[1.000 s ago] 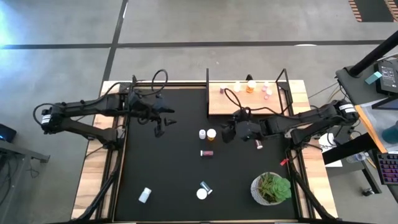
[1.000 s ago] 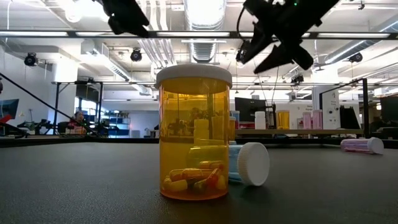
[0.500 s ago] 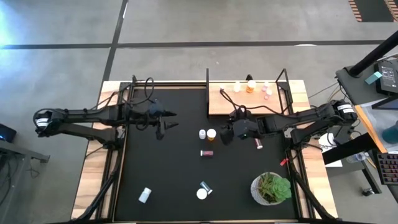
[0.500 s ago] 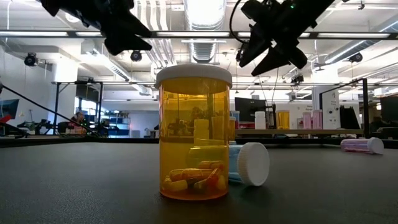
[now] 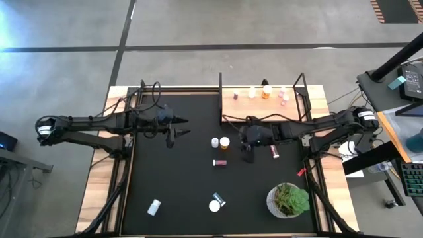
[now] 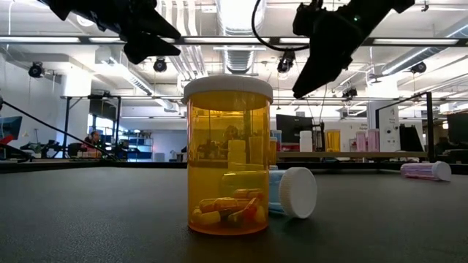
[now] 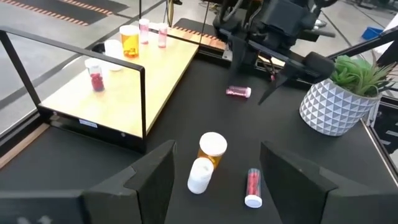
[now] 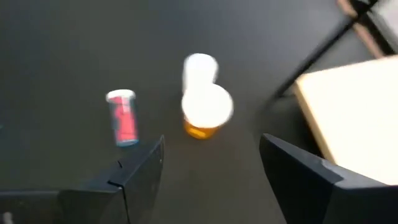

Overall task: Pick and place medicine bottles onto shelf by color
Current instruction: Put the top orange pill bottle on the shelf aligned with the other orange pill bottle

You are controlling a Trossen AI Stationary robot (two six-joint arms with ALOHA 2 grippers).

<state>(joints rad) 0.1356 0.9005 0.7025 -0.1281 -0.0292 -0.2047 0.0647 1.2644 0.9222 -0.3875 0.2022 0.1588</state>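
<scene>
The right gripper point(image 5: 247, 156) hangs above the black mat point(image 5: 178, 192) with its fingers point(image 8: 134, 177) spread apart and nothing between them. Just ahead of it, toward the left arm, an orange bottle point(image 5: 225, 142) stands upright with a white bottle point(image 5: 215, 142) touching its side. A red bottle point(image 5: 219, 162) lies on its side near these two, also in front of this gripper. Behind the gripper, toward its own arm's base, a pink bottle point(image 5: 274, 153) lies on the mat.

The shelf point(image 5: 261, 106) sits beside the right gripper at the far edge of the surface point(image 5: 99, 192). A dark red bottle point(image 7: 96, 72) stands alone on it near one end. Several more bottles stand toward the other end, among them an orange one point(image 7: 129, 41) and two pink ones point(image 7: 144, 30).

The left gripper point(image 5: 172, 134) waits over the mat, well apart from the right one, open and empty, pointed toward the orange and white pair.

Nearer the front edge, far from both grippers, a white bottle point(image 5: 154, 207) and a bluish bottle point(image 5: 216, 202) lie on their sides. A potted plant point(image 5: 288, 199) stands at the front right corner.
</scene>
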